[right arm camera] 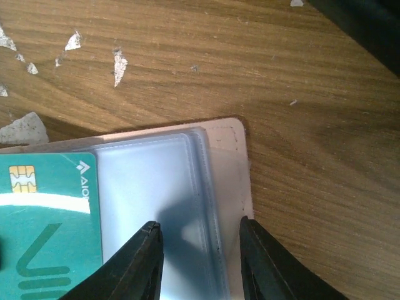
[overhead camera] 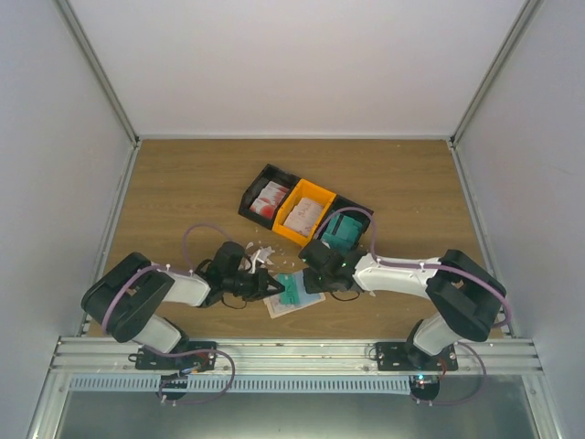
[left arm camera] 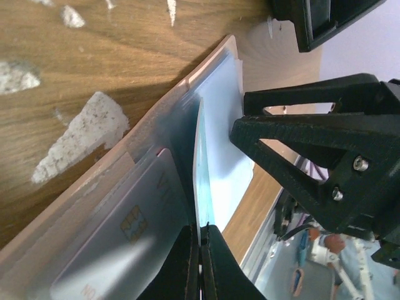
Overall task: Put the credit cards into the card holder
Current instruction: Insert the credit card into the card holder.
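Pinching the teal card by its edge with left claw (left arm camera: 200,265), fully closed. Hovering right claw (right arm camera: 200,250) over the clear sleeve (right arm camera: 156,187), jaws apart, gripping nothing. Seeing teal card (right arm camera: 50,225) held over the open holder on the table (overhead camera: 183,183), one chip card (left arm camera: 125,231) pocketed. Judging task early: more cards (overhead camera: 302,216) waiting in tray (overhead camera: 245,203).

- A wooden table (overhead camera: 183,183) with a brown grain top carries everything.
- A three-bin tray (overhead camera: 318,188) sits slantwise near the table's middle: a black bin, an orange bin, then another black bin.
- The card holder (overhead camera: 291,308) lies opened out flat, nearer the front edge than the tray, pale inside facing up.
- White crumb-like scraps (overhead camera: 260,251) are scattered on the wood just beside the card holder, between it and the tray.
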`<action>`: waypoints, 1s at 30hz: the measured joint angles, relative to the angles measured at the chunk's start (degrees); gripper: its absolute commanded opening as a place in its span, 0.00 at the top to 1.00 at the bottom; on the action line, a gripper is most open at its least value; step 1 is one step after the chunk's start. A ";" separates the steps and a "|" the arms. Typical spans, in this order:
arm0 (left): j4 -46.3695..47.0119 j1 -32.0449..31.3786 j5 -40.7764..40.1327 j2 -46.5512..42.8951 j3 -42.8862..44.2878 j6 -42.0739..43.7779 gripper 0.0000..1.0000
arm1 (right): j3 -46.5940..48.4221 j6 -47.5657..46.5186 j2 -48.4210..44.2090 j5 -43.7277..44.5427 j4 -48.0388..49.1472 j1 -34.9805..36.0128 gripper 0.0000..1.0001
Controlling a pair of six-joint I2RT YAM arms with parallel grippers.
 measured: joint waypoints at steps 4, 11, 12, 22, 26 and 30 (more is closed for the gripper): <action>2.97 0.00 -0.31 -0.11 -1.95 -3.74 1.00 | 0.11 0.11 0.13 0.52 -0.37 0.11 0.71; 4.46 -0.07 -4.15 -6.84 -7.85 -10.47 1.00 | -0.22 1.44 0.17 0.70 0.04 0.11 0.77; 4.55 -0.07 -4.55 -7.54 -8.61 -11.47 1.00 | -0.28 1.60 0.22 0.68 0.35 0.11 0.76; 13.88 -0.07 -4.13 -3.65 -10.69 -18.10 1.00 | -0.57 2.32 0.81 0.50 2.03 0.11 0.79; 16.65 -0.07 -4.35 -4.11 -11.78 -19.85 1.00 | -0.61 2.58 1.01 0.46 2.80 0.11 0.79; 15.30 -0.09 -5.51 -7.17 -12.31 -20.26 1.00 | -0.63 2.71 1.22 0.22 4.17 0.11 0.79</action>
